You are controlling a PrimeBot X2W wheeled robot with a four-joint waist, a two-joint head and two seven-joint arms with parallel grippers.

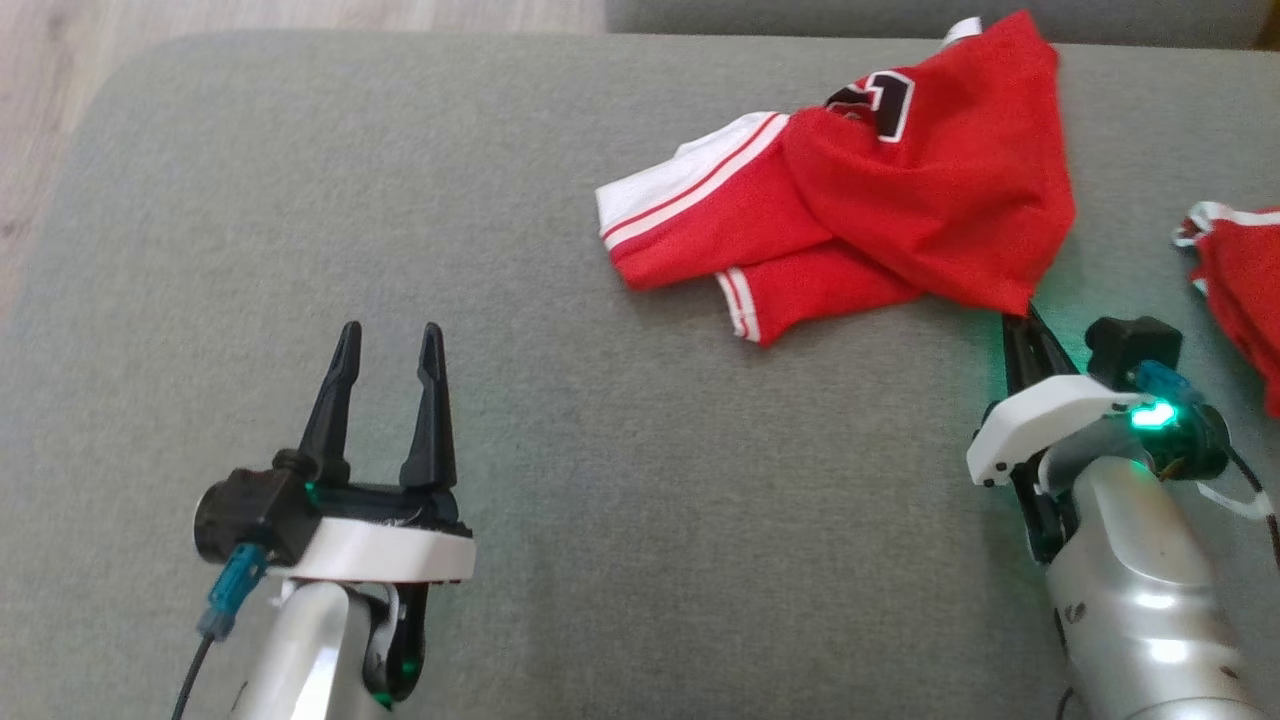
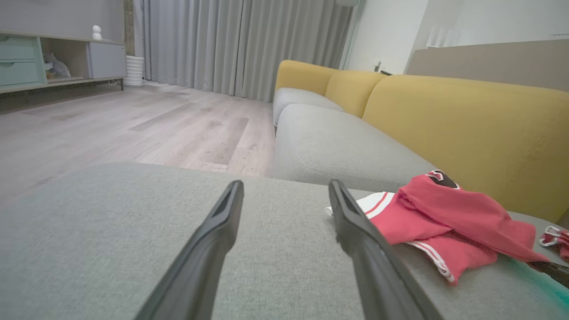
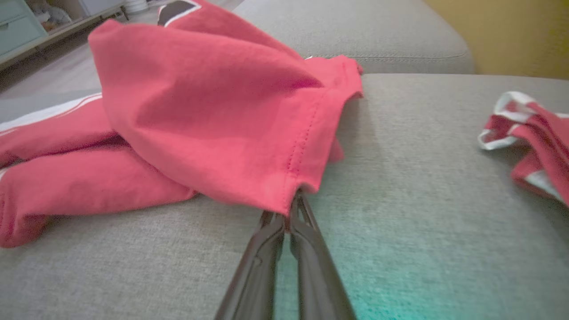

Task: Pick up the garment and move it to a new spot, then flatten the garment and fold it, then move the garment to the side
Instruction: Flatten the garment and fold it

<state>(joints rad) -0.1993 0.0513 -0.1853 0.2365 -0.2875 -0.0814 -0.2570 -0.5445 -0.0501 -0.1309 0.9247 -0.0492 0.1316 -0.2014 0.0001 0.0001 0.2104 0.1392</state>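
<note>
The red fabric garment (image 1: 900, 200), trimmed with white stripes and bearing a black numeral patch, lies crumpled in the upper right of the head view, on the grey upholstered seat cushion (image 1: 600, 500). Its nearest hem corner tapers toward the lower right. There the right gripper (image 1: 1022, 318) has its two dark fingers pressed together on the fabric, and the right wrist view shows the stitched hem gathered at the fingertips (image 3: 304, 231). A corner grip is the probable choice because it lets the cloth hang and unfurl when lifted (a pinch mid-body would likely bunch it further). The bulk of the garment rests on the cushion, so the pick-up step appears barely begun. The left gripper (image 1: 390, 345) sits at the lower left, well apart from the garment, with its fingers spread wide and holding nothing, presumably in reserve for flattening. A second red-and-white cloth (image 1: 1240, 290) lies at the right edge, apart from the garment.
</note>
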